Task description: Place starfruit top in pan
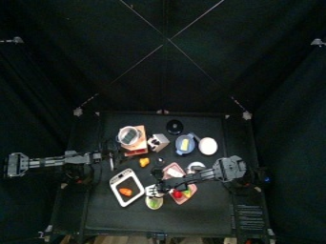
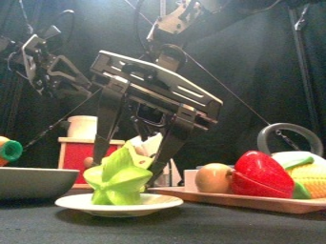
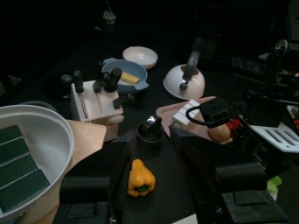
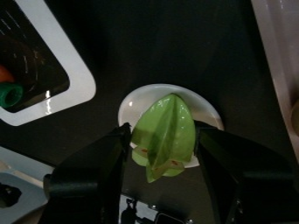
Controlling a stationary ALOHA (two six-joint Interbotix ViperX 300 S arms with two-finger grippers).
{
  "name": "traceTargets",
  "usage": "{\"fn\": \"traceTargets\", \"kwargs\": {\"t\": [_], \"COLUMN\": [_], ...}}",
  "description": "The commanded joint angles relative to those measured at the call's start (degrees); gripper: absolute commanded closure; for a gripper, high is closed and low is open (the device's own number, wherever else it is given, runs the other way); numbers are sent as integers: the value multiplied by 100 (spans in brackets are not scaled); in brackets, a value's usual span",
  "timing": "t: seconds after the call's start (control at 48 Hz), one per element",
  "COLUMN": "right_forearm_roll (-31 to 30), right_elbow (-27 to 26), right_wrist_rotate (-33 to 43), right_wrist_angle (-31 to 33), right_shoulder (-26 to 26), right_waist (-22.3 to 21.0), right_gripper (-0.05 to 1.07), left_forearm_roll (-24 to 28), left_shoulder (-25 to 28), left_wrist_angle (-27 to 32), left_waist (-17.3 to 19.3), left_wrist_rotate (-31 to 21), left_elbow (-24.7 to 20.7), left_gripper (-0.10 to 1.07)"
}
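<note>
Green, ridged starfruit (image 2: pixel 121 178) sits on a small white round plate (image 2: pixel 117 204) at the near edge of the black surface (image 2: pixel 192 229), nearest the front camera. Right gripper (image 4: pixel 163 140) hangs directly over it, its two black jaws spread wide on either side of the fruit without touching it. Just left of the plate lies the white rectangular pan (image 4: pixel 45 63), holding an orange piece. To the plate's right a tan board (image 2: pixel 254 200) carries a brown round fruit (image 2: pixel 214 177) and a red bell pepper (image 2: pixel 261 174). Left gripper (image 3: pixel 158 179) rests well apart at the surface's left side, jaws parted and empty, to the left of a small orange pepper (image 3: pixel 140 178).
</note>
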Motion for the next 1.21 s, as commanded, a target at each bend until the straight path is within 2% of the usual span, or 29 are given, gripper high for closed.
{"fn": "traceTargets", "kwargs": {"t": [0.0,0.271,0.354,0.604,0.958,1.188], "right_forearm_roll": [-70,-747,-1002,-1459,-1951,-2057], "right_elbow": [-44,237,475,1406,3366,4544], "right_wrist_rotate": [-18,-26,-35,-35,-26,-18], "right_wrist_angle": [-9,325,545,606,448,0], "right_shoulder": [-396,-1063,-1371,-2408,-4254,-5317], "right_waist": [9,-105,-202,-668,-1934,-2821], "right_gripper": [27,27,27,27,27,27], "left_forearm_roll": [9,18,9,0,-9,0], "left_shoulder": [9,9,9,9,9,9], "left_wrist_angle": [-26,-26,-26,-26,-26,-26], "left_waist": [-9,-9,-9,-9,0,26], "left_wrist_rotate": [9,9,9,9,9,9], "left_elbow": [-79,-88,-79,-79,-62,-62], "left_gripper": [20,20,20,20,20,20]}}
